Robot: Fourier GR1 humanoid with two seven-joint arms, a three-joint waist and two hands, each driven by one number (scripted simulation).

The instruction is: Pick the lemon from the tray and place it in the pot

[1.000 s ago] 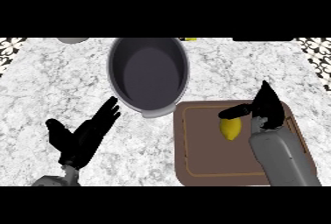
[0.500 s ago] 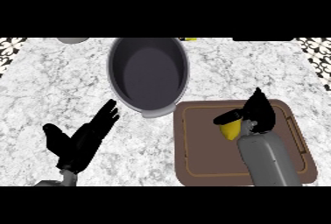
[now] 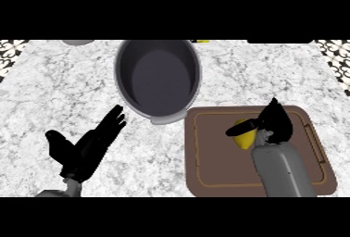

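The yellow lemon (image 3: 242, 137) lies in the upper middle of the brown tray (image 3: 212, 173) at the right of the head view. My right hand (image 3: 275, 124) is right beside and over it, fingers straight and pointing away, thumb stretched left across the lemon's top. The hand and forearm hide the lemon's right part. The big grey pot (image 3: 121, 69) stands up and left of the tray, its near rim close to the tray's corner. My left hand (image 3: 85, 150) rests open over the counter at the lower left.
A small yellow thing (image 3: 200, 41) and a grey object (image 3: 77, 41) show at the counter's far edge. Dark patterned strips (image 3: 335, 48) border the marble counter at both far corners.
My right hand and forearm have shifted left and nearer, closing in over the lemon, which now shows less. The left hand has drifted slightly.
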